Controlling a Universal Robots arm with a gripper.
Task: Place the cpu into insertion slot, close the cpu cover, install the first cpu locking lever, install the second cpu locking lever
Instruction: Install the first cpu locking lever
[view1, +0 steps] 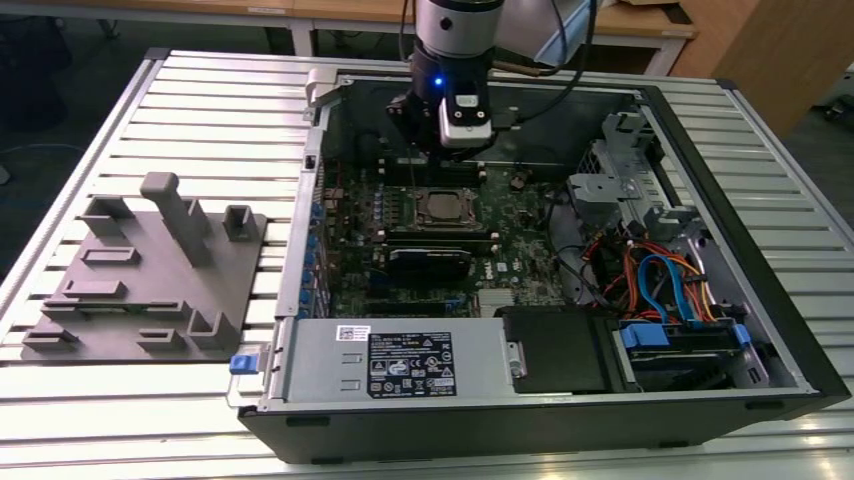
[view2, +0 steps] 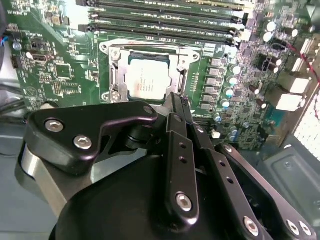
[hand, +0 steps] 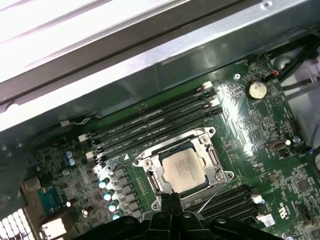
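The cpu (hand: 186, 167) lies flat in the insertion slot (hand: 214, 161) on the green board, its silver-grey top facing up. The silvery cpu cover (hand: 154, 175) lies down around it, framing the chip (view2: 149, 80) through its window. A thin wire locking lever (hand: 212, 192) slants up beside the socket. My gripper (hand: 170, 199) hovers just above the socket, fingers shut together with nothing between them. In the exterior view the gripper (view1: 445, 160) hangs inside the case, just behind the cpu (view1: 438, 208).
Long black memory slots (hand: 155, 122) run beside the socket. The open computer case (view1: 747, 250) walls the work area; cables (view1: 654, 280) and a drive bay lie on the exterior view's right. A grey fixture block (view1: 147, 270) sits on the table at that view's left.
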